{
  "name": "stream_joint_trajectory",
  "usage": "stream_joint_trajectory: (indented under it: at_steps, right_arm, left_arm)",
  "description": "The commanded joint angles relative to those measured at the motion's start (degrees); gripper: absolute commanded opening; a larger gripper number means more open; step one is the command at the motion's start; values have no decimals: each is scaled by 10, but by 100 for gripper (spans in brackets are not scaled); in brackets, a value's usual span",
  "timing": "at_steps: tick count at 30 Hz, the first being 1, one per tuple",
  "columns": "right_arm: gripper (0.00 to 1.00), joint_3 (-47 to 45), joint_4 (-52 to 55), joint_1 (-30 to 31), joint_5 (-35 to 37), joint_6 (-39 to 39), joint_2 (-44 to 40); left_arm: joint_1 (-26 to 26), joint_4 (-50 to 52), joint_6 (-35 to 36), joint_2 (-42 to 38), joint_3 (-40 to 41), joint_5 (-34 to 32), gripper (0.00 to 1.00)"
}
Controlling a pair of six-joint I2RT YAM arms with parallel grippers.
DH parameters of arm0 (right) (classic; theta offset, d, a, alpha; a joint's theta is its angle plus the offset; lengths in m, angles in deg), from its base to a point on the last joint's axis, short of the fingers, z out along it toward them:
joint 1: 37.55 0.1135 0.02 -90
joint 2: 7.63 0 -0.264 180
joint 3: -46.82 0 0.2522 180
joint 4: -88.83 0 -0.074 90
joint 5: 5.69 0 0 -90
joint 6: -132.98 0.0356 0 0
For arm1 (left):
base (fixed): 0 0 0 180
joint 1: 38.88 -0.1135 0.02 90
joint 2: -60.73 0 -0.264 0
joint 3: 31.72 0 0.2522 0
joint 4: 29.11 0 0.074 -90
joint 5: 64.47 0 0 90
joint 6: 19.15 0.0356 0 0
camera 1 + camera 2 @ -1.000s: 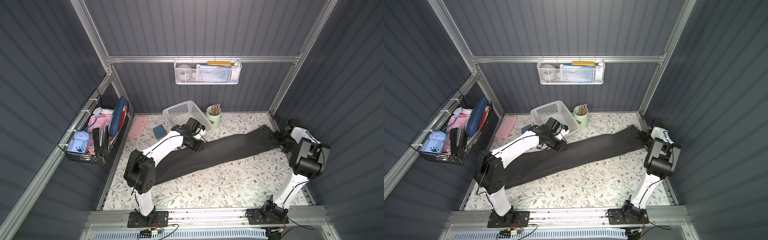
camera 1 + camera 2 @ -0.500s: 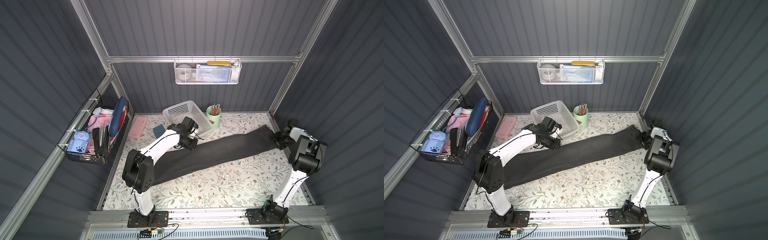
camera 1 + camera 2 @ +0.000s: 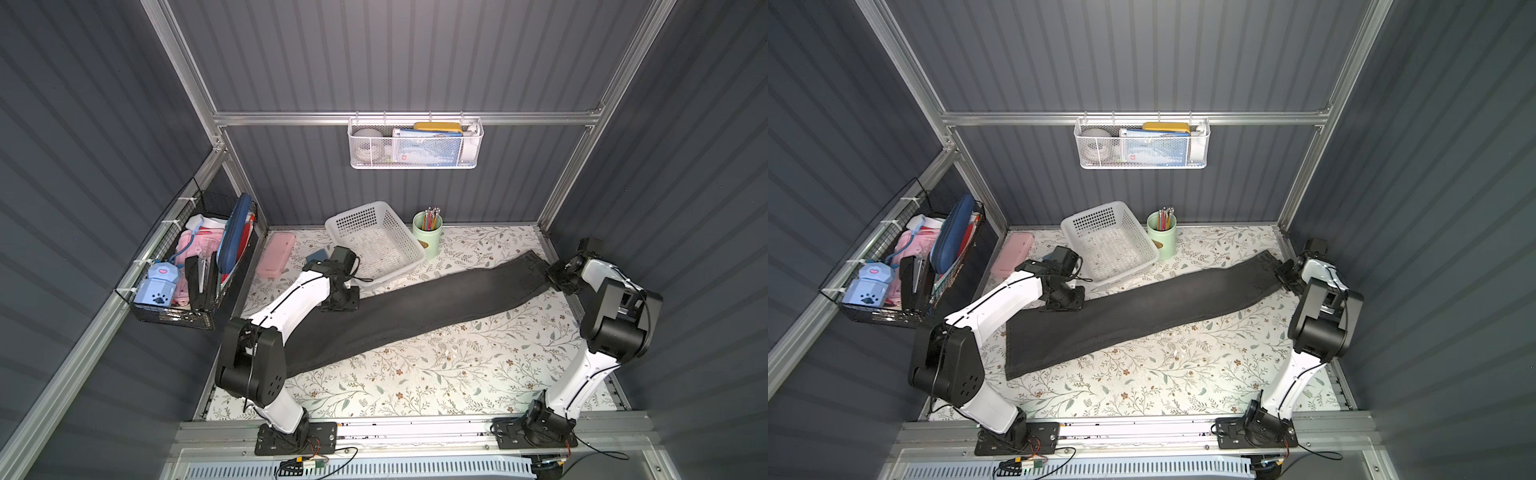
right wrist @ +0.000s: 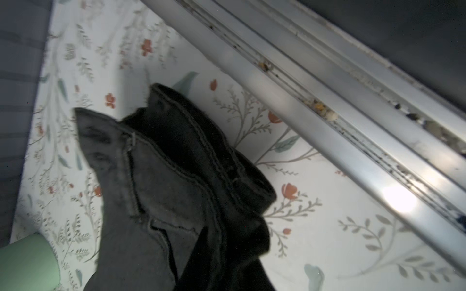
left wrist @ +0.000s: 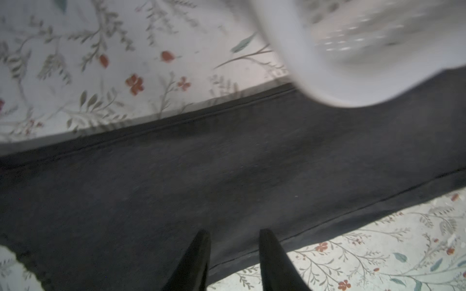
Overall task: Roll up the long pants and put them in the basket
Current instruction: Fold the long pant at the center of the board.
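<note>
Since one second ago, the left pincer [image 5: 233, 235] has travelled along the long pants [image 3: 415, 316] from near their middle toward the leg end, and the right pincer [image 3: 559, 277] has closed in on the waistband [image 4: 201, 141]; the garment itself lies where it lay. In both top views the pants appear as one long dark strip set diagonally across the tabletop [image 3: 457, 374]. The waistband sits at the far right corner and the hem [image 3: 1017, 353] at the near left, by the left arm's base. Their upper edge runs just beside the near corner of the white basket [image 3: 374, 245]. The left pincer is spread partway above flat cloth with nothing between its fingers; whether it touches the cloth cannot be told. The right pincer's fingers are hidden in the wrist view. The waistband is bunched and raised off the tabletop toward that pincer, which reads as a pinch on it. Expect denim to handle as heavy, fairly stiff and not slippery: it should hold a fold but resist a tight roll, and the thick waistband seams add bulk. Take hold at an end edge, through all layers and near both corners; a single-corner grip is likely to skew the roll.
</note>
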Motion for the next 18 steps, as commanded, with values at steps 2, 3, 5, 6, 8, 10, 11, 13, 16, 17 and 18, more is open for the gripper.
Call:
stream_joint_trajectory:
  at_steps: [2, 3, 5, 6, 8, 10, 11, 13, 16, 17, 18]
  right_arm:
    - [3, -4, -32, 8, 20, -28, -90]
    - [3, -2, -32, 8, 17, -33, -107]
    - [3, -4, -40, 10, 16, -43, -138]
    - [3, -4, -41, 11, 16, -47, -153]
    - [3, -4, -50, 12, 10, -53, -177]
    - [3, -4, -61, 13, 11, -56, -194]
    - [3, -1, -62, 12, 16, -56, -200]
    - [3, 11, -57, 12, 28, -58, -202]
    - [3, 37, -54, 10, 41, -57, -192]
    - [3, 51, -53, 10, 37, -57, -186]
    - [3, 62, -50, 10, 28, -56, -181]
  left_arm:
    - [-4, 25, -42, 5, 20, 17, 36]
    - [-3, 17, -15, 18, 24, 5, 36]
    - [1, 12, -2, 45, 30, 23, 35]
    - [9, 4, 3, 57, 34, 30, 35]
    - [31, -2, 15, 80, 28, 31, 34]
    - [63, 0, 21, 109, 8, 23, 35]
    - [79, -1, 22, 128, -5, 20, 35]
    - [100, -5, 20, 166, -30, 21, 35]
    - [127, -14, 12, 214, -56, 39, 34]
    - [135, -13, 11, 225, -63, 44, 34]
    - [143, -8, 9, 230, -68, 45, 33]
